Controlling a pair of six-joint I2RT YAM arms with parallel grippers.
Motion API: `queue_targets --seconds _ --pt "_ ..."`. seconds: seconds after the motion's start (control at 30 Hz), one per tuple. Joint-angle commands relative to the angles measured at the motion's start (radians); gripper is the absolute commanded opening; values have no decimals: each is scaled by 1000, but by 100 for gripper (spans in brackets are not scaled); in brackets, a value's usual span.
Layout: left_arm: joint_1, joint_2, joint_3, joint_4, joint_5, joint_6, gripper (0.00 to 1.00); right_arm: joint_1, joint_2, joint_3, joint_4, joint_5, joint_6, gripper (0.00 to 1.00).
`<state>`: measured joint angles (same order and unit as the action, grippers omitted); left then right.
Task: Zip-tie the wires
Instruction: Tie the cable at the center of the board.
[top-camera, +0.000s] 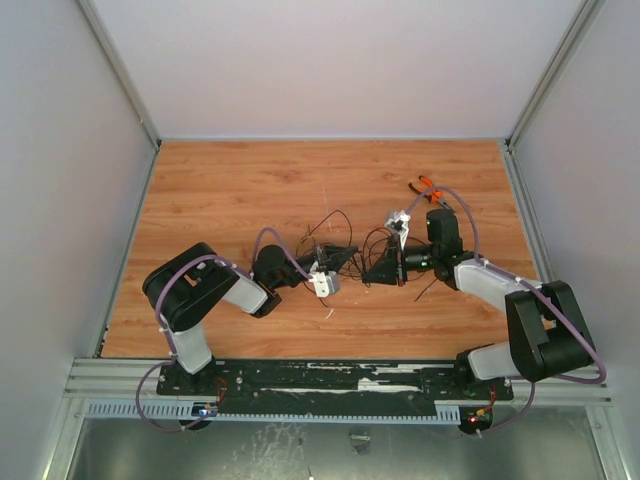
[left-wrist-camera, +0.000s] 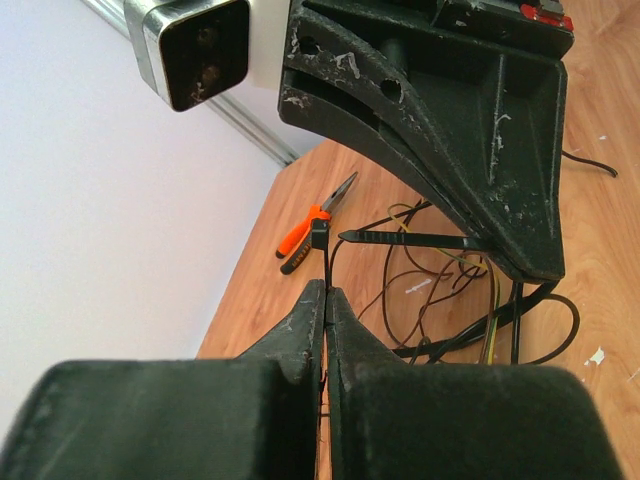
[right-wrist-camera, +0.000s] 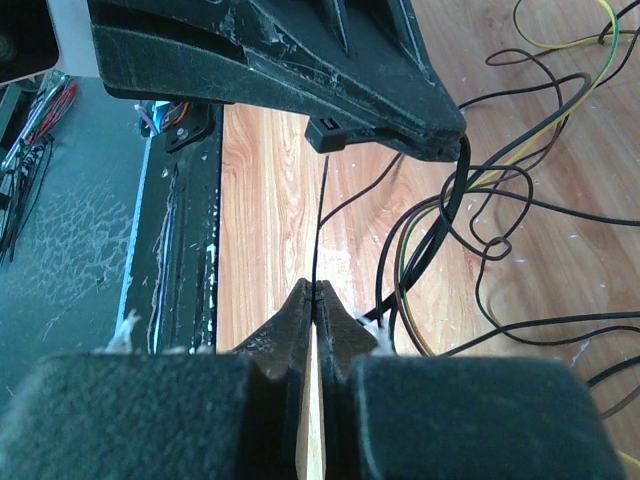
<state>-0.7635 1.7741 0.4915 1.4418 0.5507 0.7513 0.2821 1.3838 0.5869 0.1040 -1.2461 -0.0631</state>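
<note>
The wires (left-wrist-camera: 420, 290) lie in a loose tangle of thin dark loops on the wooden counter (top-camera: 230, 190), left of the orange-handled pliers (top-camera: 427, 187) and on their near side. A black zip tie (left-wrist-camera: 400, 238) sits just above the tangle, on that same side of the pliers, its head raised and its strap bent round so that the free tip points at the head. The left claw (left-wrist-camera: 325, 292) is pressed together on the strap just below the head. The right claw (right-wrist-camera: 315, 290), closer to the pliers than the left one, is clamped on the thin strap too, tip facing tip. Whether the tie encircles any strand cannot be told.
</note>
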Motion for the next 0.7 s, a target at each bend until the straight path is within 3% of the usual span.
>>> queue_targets --seconds 0.0,0.67 --pt "-8 5 -4 56 -11 -6 0 -10 -21 -17 -4 -2 -20 0" --pt "-9 8 -5 55 -9 -3 0 -7 -40 3 -14 -13 -23 0"
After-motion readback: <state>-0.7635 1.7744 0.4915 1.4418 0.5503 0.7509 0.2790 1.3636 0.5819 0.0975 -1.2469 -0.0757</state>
